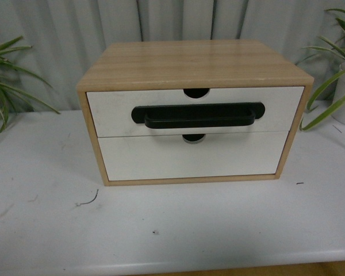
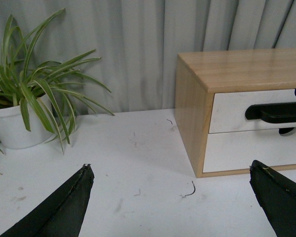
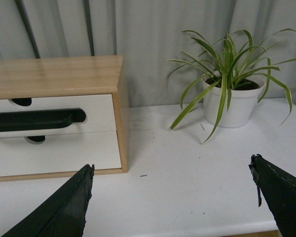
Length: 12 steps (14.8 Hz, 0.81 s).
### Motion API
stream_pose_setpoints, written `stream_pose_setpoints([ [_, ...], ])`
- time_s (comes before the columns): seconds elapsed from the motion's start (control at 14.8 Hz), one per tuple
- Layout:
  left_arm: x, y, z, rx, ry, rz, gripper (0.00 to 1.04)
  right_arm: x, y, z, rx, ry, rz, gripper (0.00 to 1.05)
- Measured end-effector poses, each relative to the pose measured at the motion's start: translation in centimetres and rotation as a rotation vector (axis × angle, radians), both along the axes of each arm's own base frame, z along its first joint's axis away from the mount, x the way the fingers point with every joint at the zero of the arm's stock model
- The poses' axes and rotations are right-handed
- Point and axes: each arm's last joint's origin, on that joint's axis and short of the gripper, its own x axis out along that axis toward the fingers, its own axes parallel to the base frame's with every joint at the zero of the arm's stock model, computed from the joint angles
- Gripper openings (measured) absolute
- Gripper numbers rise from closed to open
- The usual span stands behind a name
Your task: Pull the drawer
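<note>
the drawer i'm meant to pull is the upper one of two in a small wooden cabinet, and as far as i can judge it sits pushed in, its white front about level with the frame. its long black bar handle runs across the middle of the front, facing me squarely, under the half-round notch in the rim. that bar is the obvious thing to hook or pinch, which is why i'd go for it rather than the notch. the lower drawer below has no handle and isn't my concern. the cabinet stands on a white table, centred ahead of me, with a potted spider plant off to my left and another to my right, both well apart from it. my left gripper hangs low over the table, level, spread wide and holding nothing, looking at the cabinet's left corner. my right gripper mirrors it on the other side, also wide apart and empty. neither arm shows in the front view, so both are held back, well short of the handle.
</note>
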Motion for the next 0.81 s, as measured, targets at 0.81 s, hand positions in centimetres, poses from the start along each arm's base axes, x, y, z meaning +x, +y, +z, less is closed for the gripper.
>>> stream_pose_setpoints([
  [0.81,0.0,0.0,0.0,0.0,0.0,0.0,0.98,0.0,0.0,0.0,0.0,0.0,0.0,0.98],
])
